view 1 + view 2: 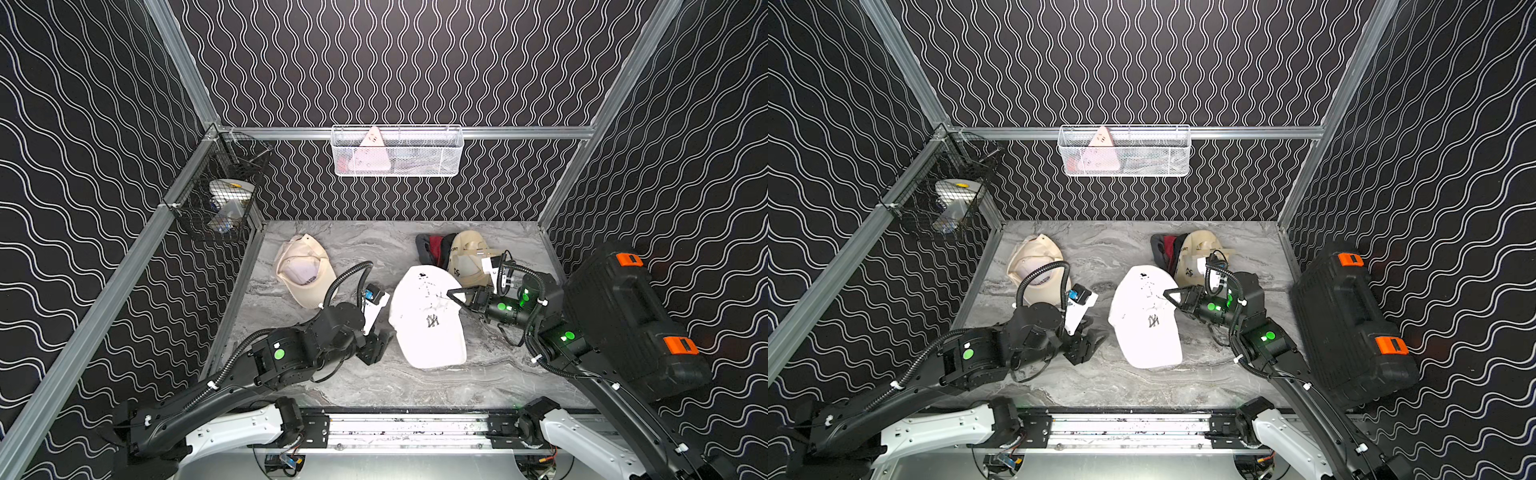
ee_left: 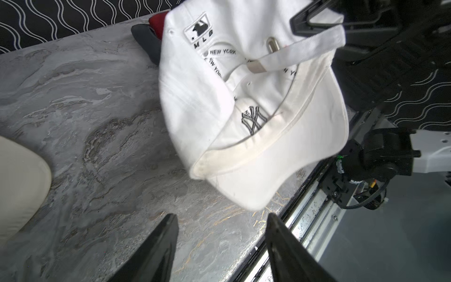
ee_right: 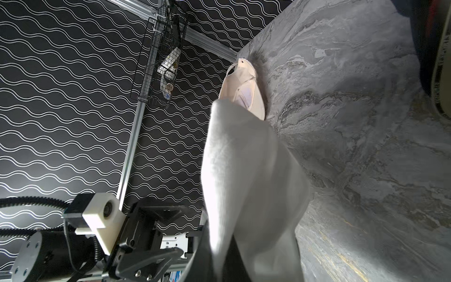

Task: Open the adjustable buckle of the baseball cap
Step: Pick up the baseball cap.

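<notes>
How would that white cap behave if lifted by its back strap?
Probably floppy: the white cap sags in creases, and its strap bends in a loop. Its brim keeps a smooth curve, so likely stiffer. Thin cloth suggests it is light.

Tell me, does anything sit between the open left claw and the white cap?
Nothing visible does. Only marble tabletop lies between the left gripper and the white MLB cap, whose strap the right gripper pinches.

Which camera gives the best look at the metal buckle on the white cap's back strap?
The left wrist view: the metal buckle shows large and unobstructed on the strap. In both top views the white cap appears from above with the buckle too small to make out. The right wrist view shows only the cap's white fabric.
</notes>
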Robot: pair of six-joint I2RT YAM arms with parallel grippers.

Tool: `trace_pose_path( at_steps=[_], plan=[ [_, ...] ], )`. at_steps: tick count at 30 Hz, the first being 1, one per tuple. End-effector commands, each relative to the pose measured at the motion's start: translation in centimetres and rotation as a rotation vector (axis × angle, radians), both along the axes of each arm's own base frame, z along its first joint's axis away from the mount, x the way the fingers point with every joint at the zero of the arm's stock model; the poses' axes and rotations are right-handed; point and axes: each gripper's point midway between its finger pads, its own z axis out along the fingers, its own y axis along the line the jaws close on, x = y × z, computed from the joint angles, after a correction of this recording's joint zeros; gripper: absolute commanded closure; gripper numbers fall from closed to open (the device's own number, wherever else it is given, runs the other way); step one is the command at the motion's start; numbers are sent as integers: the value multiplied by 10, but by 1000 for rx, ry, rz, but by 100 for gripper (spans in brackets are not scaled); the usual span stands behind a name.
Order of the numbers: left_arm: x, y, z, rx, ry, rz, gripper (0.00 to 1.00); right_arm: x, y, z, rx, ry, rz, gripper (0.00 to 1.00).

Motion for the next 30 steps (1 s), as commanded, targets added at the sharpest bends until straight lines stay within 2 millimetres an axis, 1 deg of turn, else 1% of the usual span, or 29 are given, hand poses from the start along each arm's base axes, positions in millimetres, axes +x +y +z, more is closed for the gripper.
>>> trace_pose_path(
  at_steps=[1,4,8,13,15,16,19,24,30],
  plan=[
    [2,-25,28,-106,-37,-45,35,4,-1,4,2,-26,-19,100],
    [4,-44,35,-118,-54,-69,33,6,1,5,22,-25,-16,100],
    [6,-65,35,-102,-78,-83,32,7,5,8,33,-29,-10,100],
    [11,-84,35,-104,-91,-73,31,10,7,9,38,-30,-16,100],
    [15,-87,35,-104,-98,-59,31,12,7,9,39,-30,-19,100],
    [17,-88,36,-106,-102,-49,31,6,14,10,40,-31,7,100],
    [24,-89,35,-105,-108,-10,31,5,16,9,40,-29,10,100],
    [29,-95,35,-113,-110,8,31,3,19,8,44,-27,14,100],
    [37,-93,35,-107,-119,64,35,-1,22,12,49,-36,24,100]
  ],
)
